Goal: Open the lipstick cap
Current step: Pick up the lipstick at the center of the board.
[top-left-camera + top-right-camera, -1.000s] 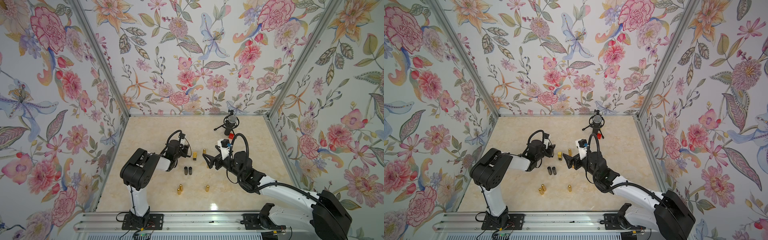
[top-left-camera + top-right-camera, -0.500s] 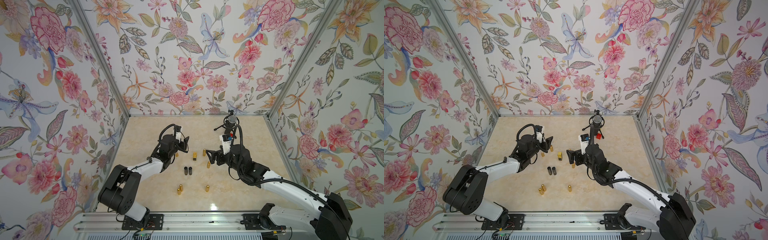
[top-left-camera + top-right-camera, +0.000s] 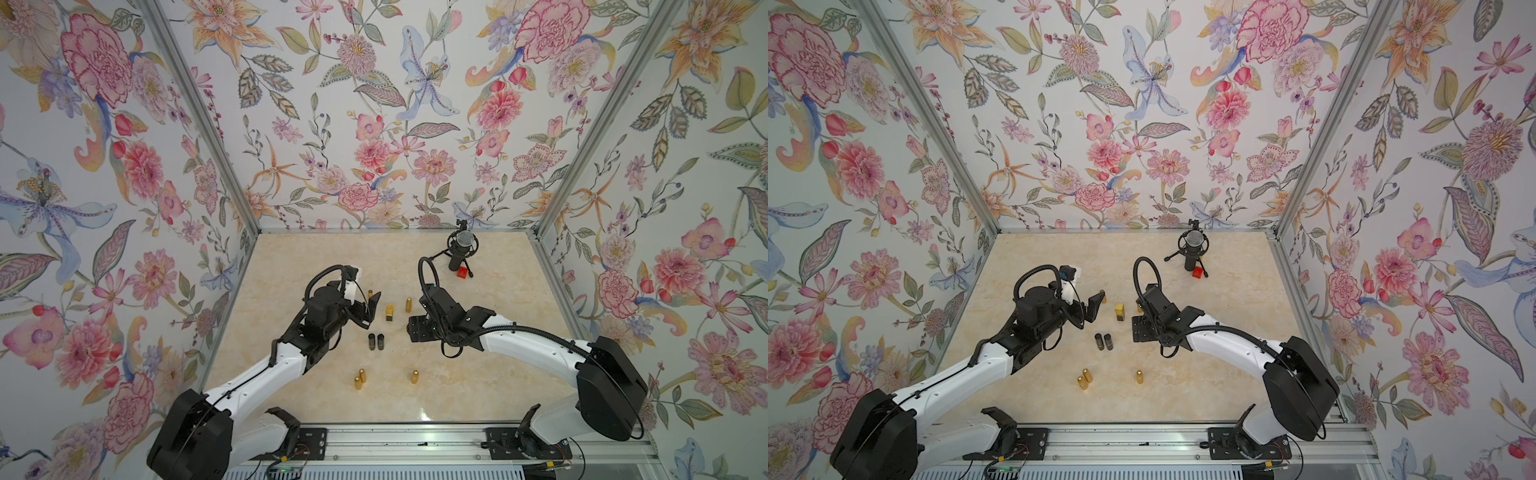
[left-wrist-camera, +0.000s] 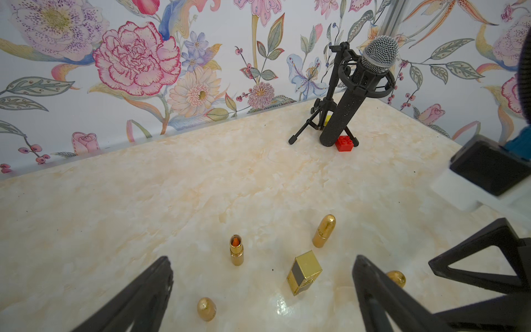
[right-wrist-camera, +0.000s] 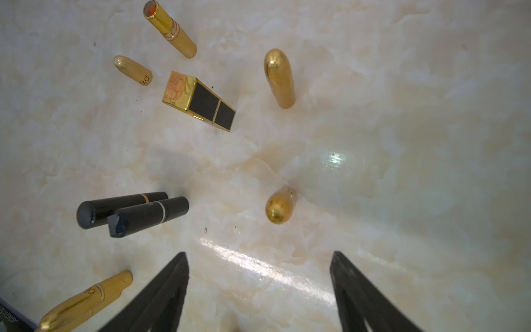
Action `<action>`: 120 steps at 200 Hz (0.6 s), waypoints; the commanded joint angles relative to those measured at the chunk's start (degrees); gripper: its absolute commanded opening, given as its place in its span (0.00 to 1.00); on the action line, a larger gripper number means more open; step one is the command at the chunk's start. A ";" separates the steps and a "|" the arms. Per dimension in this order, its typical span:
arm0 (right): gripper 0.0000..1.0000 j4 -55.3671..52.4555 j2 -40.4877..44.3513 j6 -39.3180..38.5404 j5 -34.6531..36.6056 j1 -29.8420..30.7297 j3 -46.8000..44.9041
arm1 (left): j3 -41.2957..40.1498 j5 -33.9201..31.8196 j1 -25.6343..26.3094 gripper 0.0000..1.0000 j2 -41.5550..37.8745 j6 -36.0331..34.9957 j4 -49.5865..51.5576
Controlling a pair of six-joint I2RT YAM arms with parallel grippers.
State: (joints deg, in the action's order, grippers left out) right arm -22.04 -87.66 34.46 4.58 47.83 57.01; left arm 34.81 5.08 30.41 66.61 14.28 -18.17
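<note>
Gold lipstick (image 4: 236, 250) stands upright on the surface (image 4: 201, 186), already uncapped, orange bullet showing; short gold cap (image 4: 206, 309) stands near it. Judged light, rigid, slick metal that tips easily; grip low on the barrel, clear of the soft bullet. Left fingers (image 4: 143, 296) spread wide, empty. Right fingers (image 5: 169, 290) apart, empty, touching nothing.
</note>
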 commanded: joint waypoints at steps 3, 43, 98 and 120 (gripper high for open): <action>0.69 -2.92 -3.67 2.04 1.09 -0.28 3.76 | -1.34 -1.26 0.47 0.99 -0.82 -0.57 2.14; 0.51 -5.44 -7.64 1.86 5.78 -0.14 7.03 | -2.29 -1.15 0.44 0.99 -1.39 -0.93 2.07; 0.35 -6.70 -10.52 -0.18 7.40 -0.37 8.95 | -2.99 -1.56 0.52 0.99 -1.92 -0.87 1.71; 0.32 -6.70 -11.39 -0.52 7.52 -0.28 9.28 | -2.92 -1.31 0.52 0.99 -1.44 -0.61 1.45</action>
State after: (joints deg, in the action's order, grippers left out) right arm -26.48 -97.73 34.33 10.41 47.81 64.73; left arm 32.45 5.08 30.46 65.56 14.26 -16.56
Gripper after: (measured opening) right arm 0.323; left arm 0.989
